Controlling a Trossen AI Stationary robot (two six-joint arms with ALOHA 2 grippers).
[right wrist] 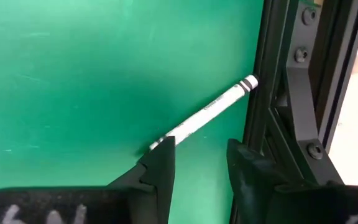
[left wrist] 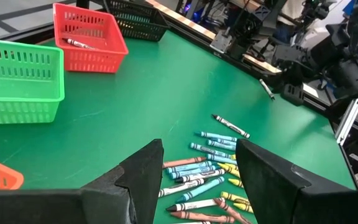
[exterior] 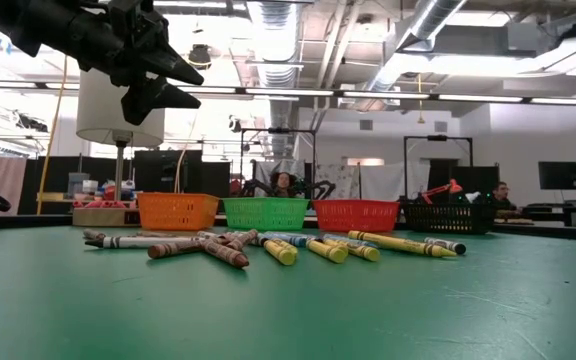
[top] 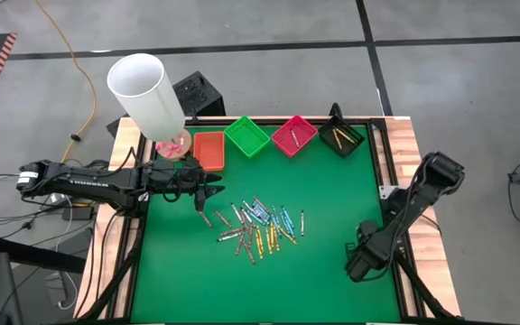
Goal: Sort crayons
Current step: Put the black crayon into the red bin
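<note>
Several crayons (top: 255,226) lie in a loose pile on the green mat; they also show in the low view (exterior: 268,245) and the left wrist view (left wrist: 207,177). My left gripper (top: 210,191) is open and empty. It is raised above the mat just left of the pile (exterior: 158,80), between the pile and the orange tray (top: 208,149). My right gripper (top: 359,262) is open and low at the table's right side. Its fingers stand over one end of a single white crayon (right wrist: 204,115) that lies flat beside the black frame rail. My right gripper has one fingertip (right wrist: 160,152) in front of the white crayon's near end (right wrist: 166,134). I cannot tell whether it touches the crayon. The crayon lies flat on the mat.
Four small trays stand in a row at the far edge: orange, green (top: 246,135), pink-red (top: 293,135) holding a crayon, and black (top: 339,135) holding yellow crayons. A white cylinder (top: 147,95) stands at the far left corner. A black frame rail (right wrist: 278,93) borders the mat.
</note>
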